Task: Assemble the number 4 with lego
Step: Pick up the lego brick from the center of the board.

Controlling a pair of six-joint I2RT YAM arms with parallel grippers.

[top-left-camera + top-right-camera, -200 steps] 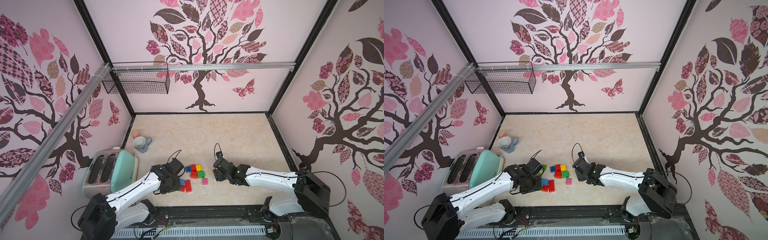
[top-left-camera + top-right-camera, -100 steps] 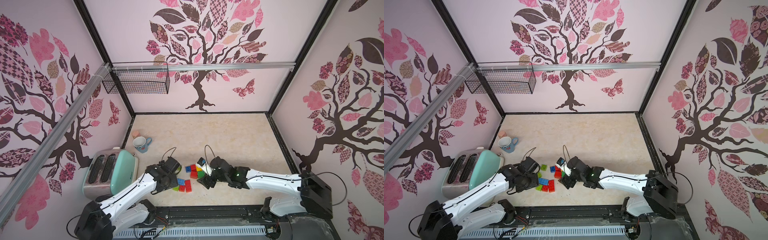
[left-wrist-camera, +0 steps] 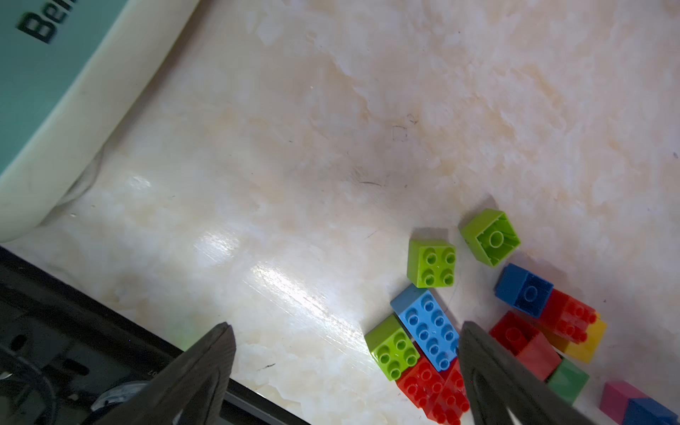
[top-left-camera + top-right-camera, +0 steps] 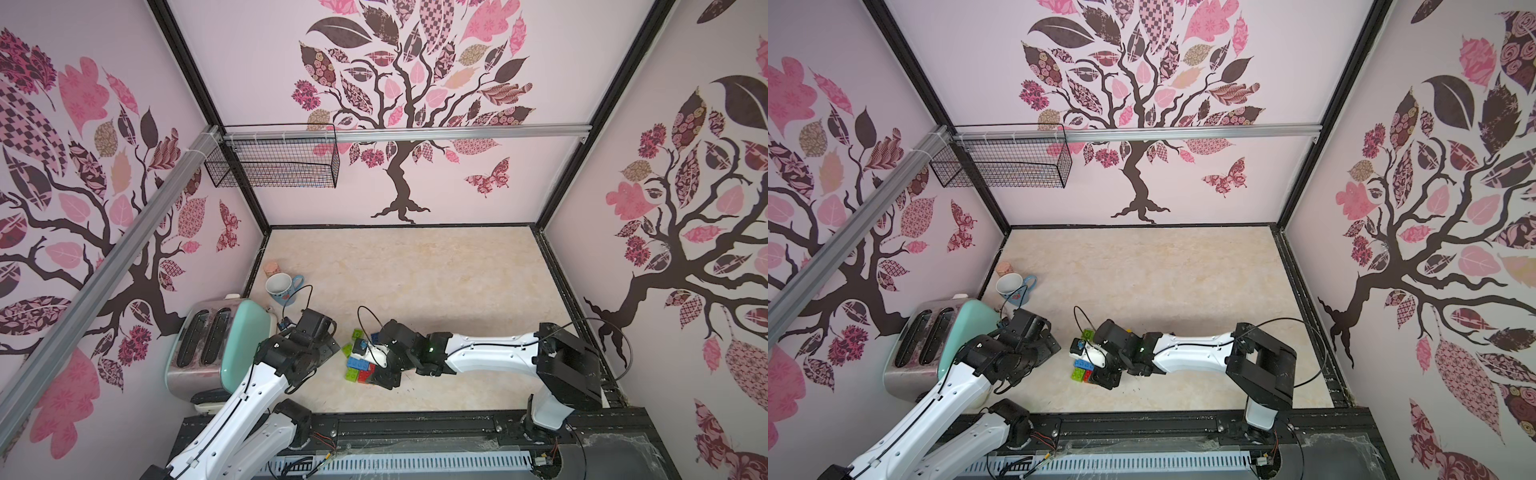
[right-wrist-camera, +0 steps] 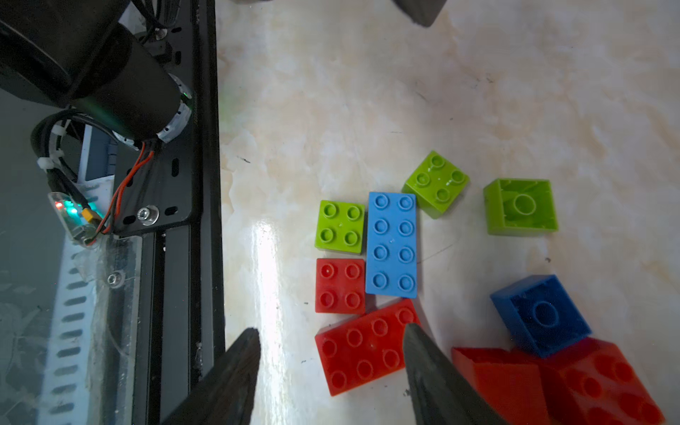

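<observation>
On the marbled table [image 4: 415, 270], with a mint toaster [image 4: 216, 345] at its left edge and a mug [image 4: 280, 286] behind that, the lego [image 4: 358, 365] sits in a loose cluster near the front rail, between the two arms and partly under the right one. The right gripper [image 5: 331, 331] hangs over the cluster with its jaws apart, gripping nothing. The long red brick [image 5: 364, 349] lies between its fingers, one fingertip overlapping a corner, though whether they touch cannot be told, and the other well clear. The left gripper [image 3: 344, 333] is spread wide and empty, just beside the cluster on the toaster side. The bricks are chunky and studded. A long light-blue brick [image 5: 392, 244] lies flat, studs up, with a square lime brick [image 5: 340, 226] and a square red brick [image 5: 340, 285] against one long side. A tilted lime brick [image 5: 436, 182] sits just beside one end, an upturned lime brick [image 5: 520, 206] shows its hollow underside, and a dark blue brick [image 5: 541, 314] leans on more red ones. Only the left wrist view shows a yellow brick [image 3: 588, 342], a green brick [image 3: 568, 381] and a pink brick [image 3: 620, 399]. In both top views the right arm hides most of the cluster.
</observation>
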